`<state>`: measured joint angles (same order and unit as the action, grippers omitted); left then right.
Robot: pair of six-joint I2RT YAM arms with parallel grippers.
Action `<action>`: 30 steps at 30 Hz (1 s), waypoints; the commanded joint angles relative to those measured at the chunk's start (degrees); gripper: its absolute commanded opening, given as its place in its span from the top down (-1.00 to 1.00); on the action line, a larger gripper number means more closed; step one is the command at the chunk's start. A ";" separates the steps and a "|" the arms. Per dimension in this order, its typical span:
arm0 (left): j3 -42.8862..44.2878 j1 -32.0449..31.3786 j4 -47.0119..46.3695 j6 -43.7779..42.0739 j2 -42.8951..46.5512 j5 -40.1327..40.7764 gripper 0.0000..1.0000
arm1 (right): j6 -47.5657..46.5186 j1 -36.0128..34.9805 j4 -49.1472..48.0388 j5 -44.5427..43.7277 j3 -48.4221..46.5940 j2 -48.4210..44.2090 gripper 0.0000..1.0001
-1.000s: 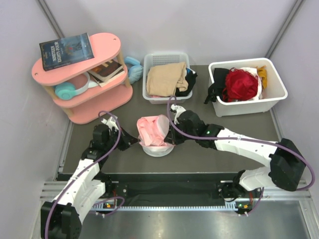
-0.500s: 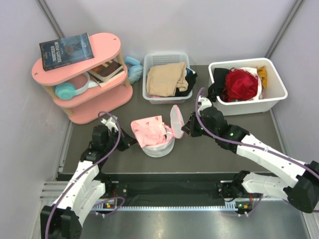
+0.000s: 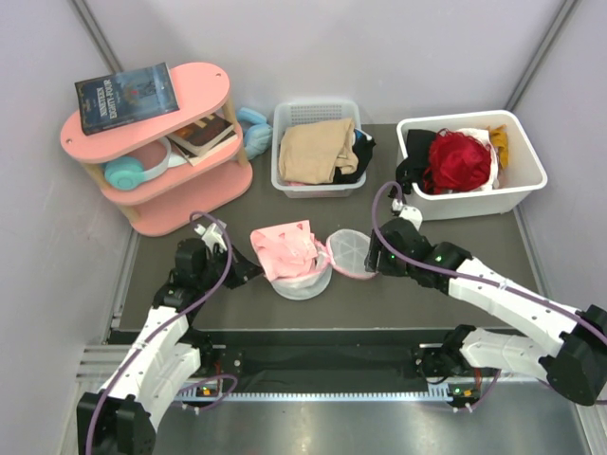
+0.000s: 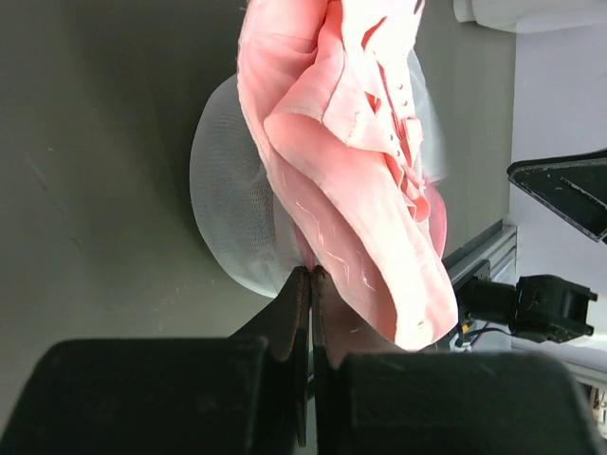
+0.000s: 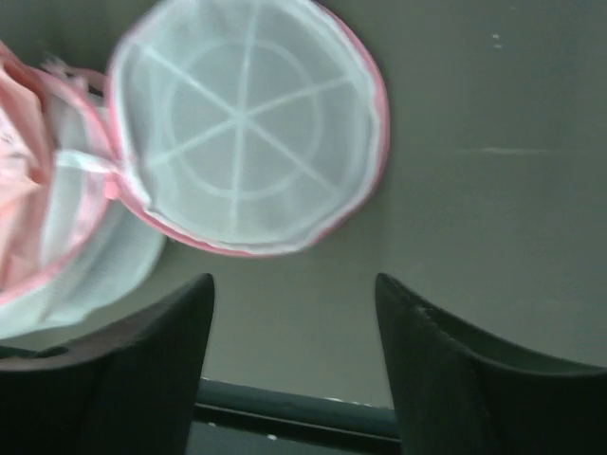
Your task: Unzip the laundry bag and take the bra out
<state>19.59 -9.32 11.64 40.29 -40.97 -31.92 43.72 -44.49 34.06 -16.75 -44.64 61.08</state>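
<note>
Bag (image 3: 305, 284) sits between the grippers, its lid (image 3: 348, 252) flipped flat to the right and pink bra (image 3: 283, 248) bulging out, left gripper (image 3: 253, 270) pinched on its rim, right gripper (image 3: 375, 258) spread wide, empty, beside the lid.

The book (image 3: 127, 96) on the far-left pink shelf (image 3: 204, 87) bears white title lettering (too small to read surely).

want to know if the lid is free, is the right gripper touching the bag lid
Apart. In the right wrist view the right gripper is open, and bare table shows between both its fingertips and the rim of the lid.
</note>
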 commanded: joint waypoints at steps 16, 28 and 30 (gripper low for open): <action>1.59 -0.35 -1.62 -5.05 -0.69 -5.43 1.00 | -22.62 -13.14 -14.80 12.00 -21.96 16.76 -0.78; 2.91 -0.35 -0.13 -4.43 -0.25 -4.82 1.00 | -25.53 -19.76 -19.21 12.01 -28.65 34.71 -0.83; 3.08 -0.35 -0.13 -4.08 -0.16 -4.90 1.00 | -25.62 -19.85 -18.77 10.78 -29.10 35.86 -0.83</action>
<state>20.21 -9.50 12.12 36.25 -41.89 -36.16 19.79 -63.72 18.24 -4.45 -69.80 95.24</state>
